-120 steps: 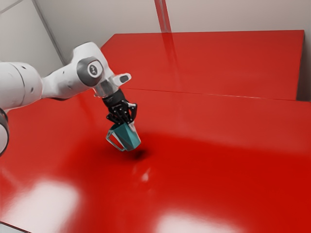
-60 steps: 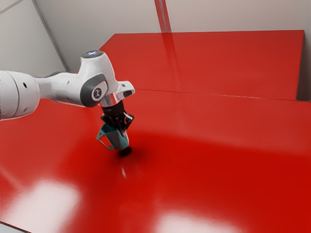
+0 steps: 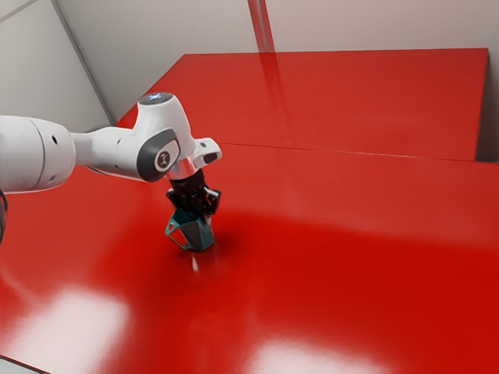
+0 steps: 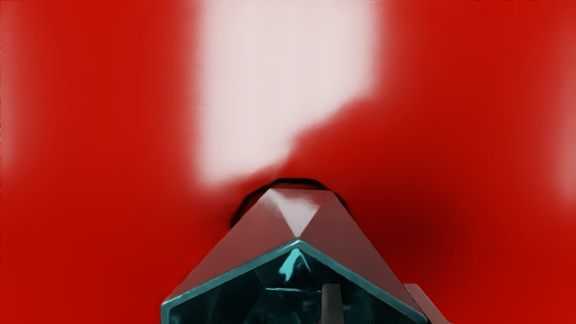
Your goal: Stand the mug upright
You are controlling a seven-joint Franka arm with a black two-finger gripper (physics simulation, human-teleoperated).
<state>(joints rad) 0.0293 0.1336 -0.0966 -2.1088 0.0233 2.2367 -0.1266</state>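
Observation:
My black gripper (image 3: 202,214) points down at the top of the teal mug (image 3: 198,233), with its fingers on the mug's wall. The mug is nearly upright, mouth up, its base at or just above the red table; contact is hard to tell. Its handle faces the exterior view's left. In the wrist view, the gripper (image 4: 374,294) has one finger (image 4: 332,302) inside the mouth of the mug (image 4: 297,213); the other side of the grip is partly hidden by the wall.
The glossy red table (image 3: 335,288) surrounds the mug and carries bright reflections. Farther back is another red surface (image 3: 335,101), with pale walls behind it.
From a strong tilt, the mug has swung nearly upright in my grip. My hand first moved toward the exterior view's left, then slightly back right and lower, turning more vertical.

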